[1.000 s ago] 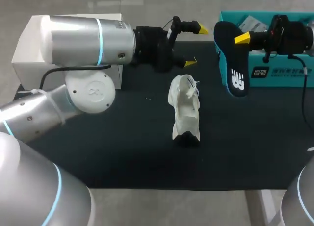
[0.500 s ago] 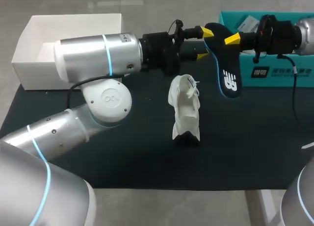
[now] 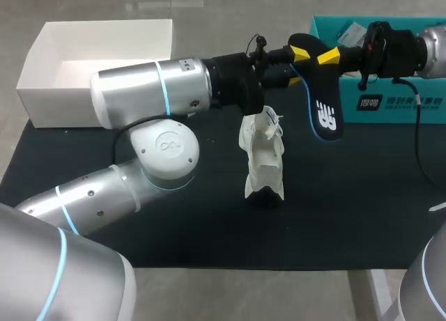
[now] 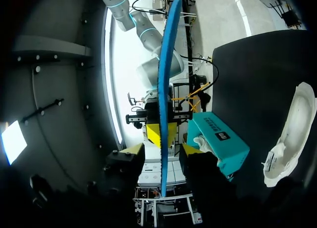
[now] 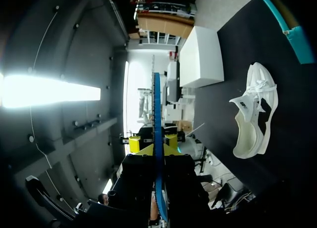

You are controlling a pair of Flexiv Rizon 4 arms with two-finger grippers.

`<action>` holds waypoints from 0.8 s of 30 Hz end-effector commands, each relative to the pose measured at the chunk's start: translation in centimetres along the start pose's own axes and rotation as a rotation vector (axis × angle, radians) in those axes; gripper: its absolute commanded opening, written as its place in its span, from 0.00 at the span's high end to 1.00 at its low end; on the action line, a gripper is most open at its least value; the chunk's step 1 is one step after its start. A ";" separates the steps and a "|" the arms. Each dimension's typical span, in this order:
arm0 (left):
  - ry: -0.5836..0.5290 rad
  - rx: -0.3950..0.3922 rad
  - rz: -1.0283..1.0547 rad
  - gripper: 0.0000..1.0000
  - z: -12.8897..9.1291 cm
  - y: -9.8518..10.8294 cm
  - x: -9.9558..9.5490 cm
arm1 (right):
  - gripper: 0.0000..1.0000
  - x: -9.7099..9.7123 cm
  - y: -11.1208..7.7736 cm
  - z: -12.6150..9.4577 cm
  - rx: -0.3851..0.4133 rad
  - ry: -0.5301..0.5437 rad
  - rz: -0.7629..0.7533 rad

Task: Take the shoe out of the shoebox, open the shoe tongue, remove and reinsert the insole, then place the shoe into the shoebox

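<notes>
From above, finds insole pinched in right gripper over the mat, left gripper spread wide around its top end, shoe below, between white box and teal box. From left wrist, meets insole edge-on between parted fingers. From right wrist, shows it clamped from both sides, shoe beside.

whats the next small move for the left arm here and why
Probably close the jaws of the left gripper on the insole: it sits edge-on between them with a gap on either side, and only the right gripper grips it.
</notes>
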State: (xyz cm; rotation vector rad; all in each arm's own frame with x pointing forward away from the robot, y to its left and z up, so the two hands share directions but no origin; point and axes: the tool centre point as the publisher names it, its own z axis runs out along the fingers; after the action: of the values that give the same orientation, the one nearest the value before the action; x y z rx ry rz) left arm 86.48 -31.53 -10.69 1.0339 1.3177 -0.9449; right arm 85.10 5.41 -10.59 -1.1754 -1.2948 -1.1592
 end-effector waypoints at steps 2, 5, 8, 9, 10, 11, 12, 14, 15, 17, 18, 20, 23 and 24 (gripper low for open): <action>0.003 0.011 0.001 0.73 0.7 -0.2 0.2 | 1.00 -0.1 -0.3 0.1 -0.003 0.000 0.004; 0.009 0.022 0.001 0.79 0.7 -0.4 0.3 | 1.00 -0.2 -0.4 0.0 -0.005 0.001 0.007; 0.013 0.025 -0.001 0.91 0.6 -0.5 0.5 | 1.00 -0.2 -0.5 0.0 -0.005 0.001 0.009; 0.014 0.026 -0.002 1.00 0.6 -0.6 0.5 | 1.00 -0.3 -0.5 0.0 -0.005 0.002 0.010; 0.015 0.028 -0.003 1.00 0.6 -0.6 0.6 | 1.00 -0.3 -0.5 0.0 -0.005 0.002 0.010; 0.015 0.029 -0.004 1.00 0.6 -0.7 0.6 | 1.00 -0.3 -0.5 -0.1 -0.006 0.002 0.010; 0.016 0.030 -0.005 1.00 0.6 -0.8 0.7 | 1.00 -0.3 -0.5 -0.1 -0.007 0.003 0.011; 0.017 0.035 -0.007 1.00 0.6 -1.0 0.7 | 0.70 -0.3 -0.6 -0.2 -0.011 0.004 0.011; 0.018 0.039 -0.009 1.00 0.6 -1.1 0.7 | 0.36 -0.3 -0.6 -0.3 -0.012 0.005 0.012; 0.019 0.043 -0.013 1.00 0.5 -1.2 0.8 | 0.00 -0.4 -0.7 -0.7 -0.022 0.002 0.018; 0.023 0.046 -0.017 1.00 0.4 -1.2 0.8 | 0.00 -0.5 -0.8 -0.9 -0.027 0.002 0.020; 0.026 0.049 -0.020 1.00 0.1 -1.2 1.0 | 0.00 -0.6 -0.9 -1.4 -0.037 -0.002 0.026; 0.033 0.048 -0.040 1.00 -0.4 -1.1 1.2 | 0.00 -0.9 -1.1 -2.3 -0.051 -0.019 0.039; 0.035 0.050 -0.043 1.00 -0.6 -1.0 1.3 | 0.00 -0.9 -1.2 -2.7 -0.058 -0.028 0.041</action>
State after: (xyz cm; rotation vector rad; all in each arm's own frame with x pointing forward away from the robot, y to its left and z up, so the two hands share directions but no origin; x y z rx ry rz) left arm 85.59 -31.96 -12.06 1.0591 1.3518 -1.0001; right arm 85.03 3.48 -11.77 -1.2341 -1.2581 -1.1581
